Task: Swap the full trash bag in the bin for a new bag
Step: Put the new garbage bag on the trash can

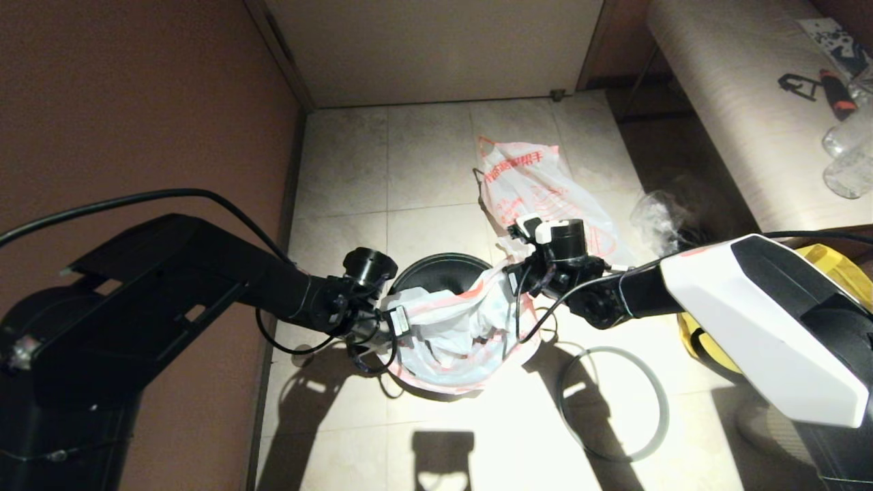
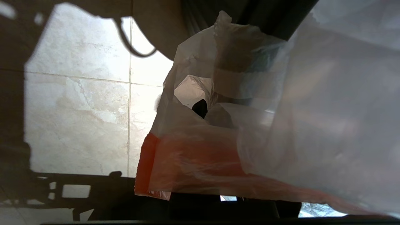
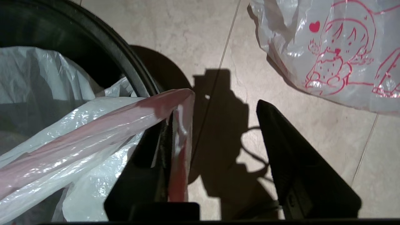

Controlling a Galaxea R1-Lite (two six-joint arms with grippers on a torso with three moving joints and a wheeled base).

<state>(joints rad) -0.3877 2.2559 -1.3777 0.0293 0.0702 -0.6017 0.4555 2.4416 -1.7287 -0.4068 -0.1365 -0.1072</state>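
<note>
Head view: two bags (image 1: 450, 327) (image 1: 539, 187), one bin (image 1: 436, 267).

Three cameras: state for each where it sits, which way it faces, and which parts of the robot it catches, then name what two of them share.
Head view: on the robot's head, facing forward and down at the tiled floor; shows both arms, the left gripper and right gripper at the bin.
Left wrist view: behind the left fingers, facing the bag in the bin; the plastic hides the gripper.
Right wrist view: behind the right gripper, its jaws apart beside the bag's red handle edge.
Shared: head and right wrist views both show the empty bag on the floor.
</note>
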